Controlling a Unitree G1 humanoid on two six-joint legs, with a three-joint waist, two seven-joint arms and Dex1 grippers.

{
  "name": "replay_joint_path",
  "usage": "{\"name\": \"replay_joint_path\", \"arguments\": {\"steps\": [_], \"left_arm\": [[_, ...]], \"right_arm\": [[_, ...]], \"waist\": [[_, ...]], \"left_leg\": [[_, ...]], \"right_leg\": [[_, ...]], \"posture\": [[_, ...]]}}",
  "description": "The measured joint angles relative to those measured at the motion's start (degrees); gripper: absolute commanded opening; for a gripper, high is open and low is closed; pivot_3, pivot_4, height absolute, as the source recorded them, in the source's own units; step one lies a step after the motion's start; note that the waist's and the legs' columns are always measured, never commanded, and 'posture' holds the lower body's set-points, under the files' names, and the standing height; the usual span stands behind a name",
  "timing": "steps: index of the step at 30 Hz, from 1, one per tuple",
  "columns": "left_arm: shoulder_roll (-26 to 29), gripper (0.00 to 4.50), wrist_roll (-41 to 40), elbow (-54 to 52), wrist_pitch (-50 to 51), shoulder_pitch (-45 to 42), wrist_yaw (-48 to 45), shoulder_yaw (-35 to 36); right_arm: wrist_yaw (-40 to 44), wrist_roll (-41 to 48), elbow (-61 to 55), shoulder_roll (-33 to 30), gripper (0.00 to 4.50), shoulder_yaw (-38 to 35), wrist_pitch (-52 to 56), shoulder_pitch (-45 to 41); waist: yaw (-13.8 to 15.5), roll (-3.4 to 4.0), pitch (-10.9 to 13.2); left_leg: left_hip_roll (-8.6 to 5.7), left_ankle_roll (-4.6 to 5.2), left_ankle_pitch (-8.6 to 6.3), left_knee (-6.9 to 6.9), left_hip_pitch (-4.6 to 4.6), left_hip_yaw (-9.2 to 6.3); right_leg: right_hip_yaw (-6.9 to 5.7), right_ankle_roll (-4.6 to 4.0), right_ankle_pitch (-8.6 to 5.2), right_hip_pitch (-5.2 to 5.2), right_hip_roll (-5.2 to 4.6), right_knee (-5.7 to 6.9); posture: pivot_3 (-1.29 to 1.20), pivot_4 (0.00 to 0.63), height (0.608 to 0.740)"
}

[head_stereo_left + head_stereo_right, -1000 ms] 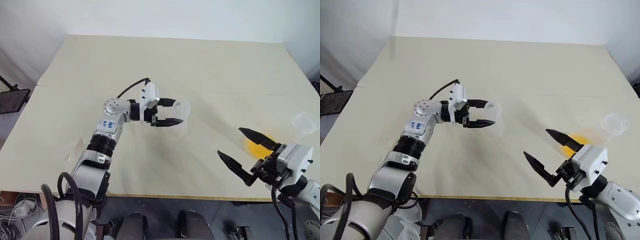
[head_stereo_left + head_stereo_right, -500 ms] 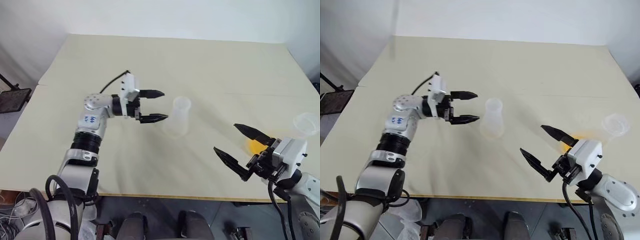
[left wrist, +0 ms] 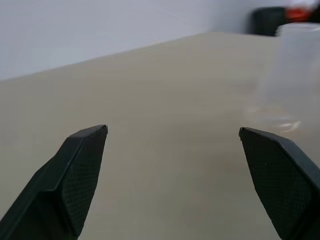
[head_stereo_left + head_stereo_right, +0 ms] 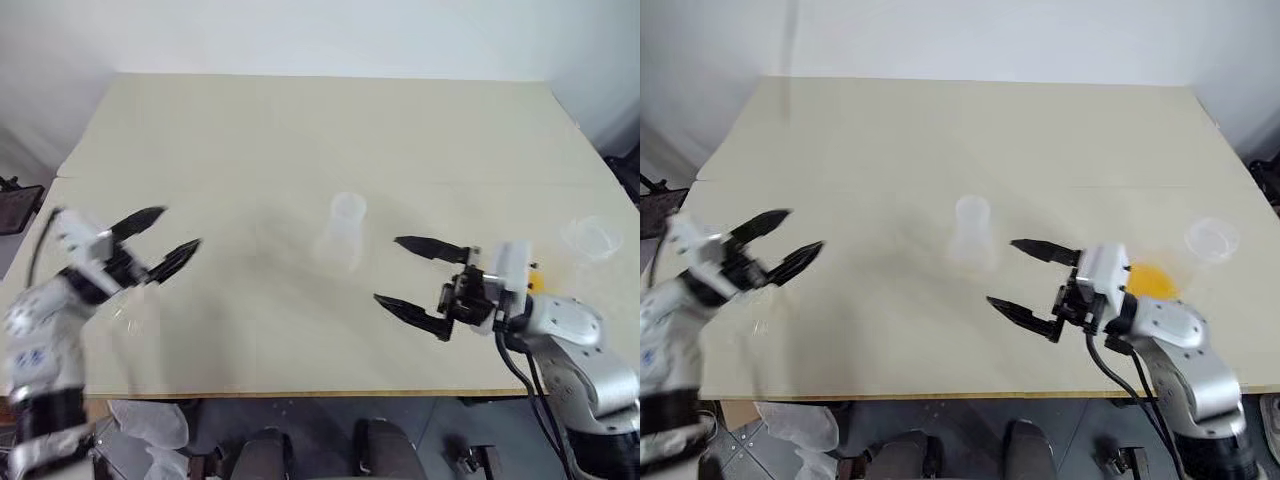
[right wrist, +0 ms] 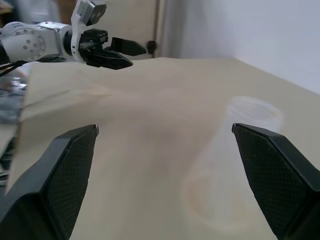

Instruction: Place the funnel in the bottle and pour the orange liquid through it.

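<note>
The bottle (image 4: 342, 233) stands upright and free near the middle of the counter (image 4: 300, 130), touched by neither arm. The left gripper (image 4: 160, 240) is held off toward the counter's left edge with its jaws spread wide and nothing between them. The right gripper (image 4: 415, 283) hovers just to the right of the bottle, nearer the front edge, its jaws likewise wide and empty.

The orange liquid (image 4: 1147, 280) shows as a bright patch behind the right gripper, toward the front right corner. What is taken to be the funnel (image 4: 591, 237), a clear piece, lies by the left gripper.

The step in hand is judged to be fetching the funnel, since the bottle's mouth is bare. A grasp at the funnel's rim or cone would be best, so that the spout hangs free and can be lowered straight into the neck. The bottle is light and could be tipped or pushed aside, so it should be steadied or approached from directly above.

The bottle is of clear, colourless plastic, a wide base tapering to a short cylindrical neck. The counter is a matt, pale cream board with a seam across it. The gripper fingers (image 3: 75, 175) are black, pointed and finely textured.
</note>
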Motion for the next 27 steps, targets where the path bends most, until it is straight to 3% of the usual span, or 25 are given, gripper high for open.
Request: {"name": "replay_joint_path", "arguments": {"steps": [5, 14, 21, 27], "left_arm": [[-5.0, 4.48, -4.7, -11.4, 1.7, 16.3, 8.5, 13.5], [-11.7, 4.48, -12.8, -16.3, 2.8, 36.1, 11.8, 26.7], [-16.1, 4.48, -14.2, -17.7, 2.3, 42.3, 10.4, 25.1], [-16.4, 4.48, -11.6, -24.6, 2.4, 42.7, 10.0, 14.4]], "right_arm": [[4.5, -0.1, 3.1, 1.2, 4.50, 3.6, -0.3, -3.9], [8.9, -1.3, 6.7, 2.6, 4.50, 6.7, -1.8, -7.2], [10.0, -2.3, 7.9, 3.9, 4.50, 7.3, -2.8, -8.0], [9.9, -2.7, 8.2, 4.8, 4.50, 7.3, -3.5, -8.0]], "waist": [[1.0, -0.01, 0.0], [1.3, -0.06, 0.0], [1.6, -0.09, -0.1], [1.4, -0.11, -0.1]], "left_leg": [[0.09, 0.02, -0.01, 0.04, 0.01, -0.08], [-0.01, 0.02, -0.03, 0.00, 0.03, 0.04], [0.00, 0.05, -0.05, 0.01, 0.02, 0.07], [-0.02, 0.04, -0.05, 0.01, 0.03, 0.10]], "right_leg": [[0.12, 0.00, 0.00, 0.10, -0.08, -0.07], [0.15, -0.01, 0.00, 0.13, 0.02, -0.21], [0.25, -0.01, -0.01, 0.13, 0.01, -0.24], [0.28, -0.02, -0.01, 0.12, 0.04, -0.25]], "posture": [[0.00, 0.150, 0.740], [0.00, 0.150, 0.740], [0.00, 0.150, 0.740], [0.00, 0.150, 0.740]]}}
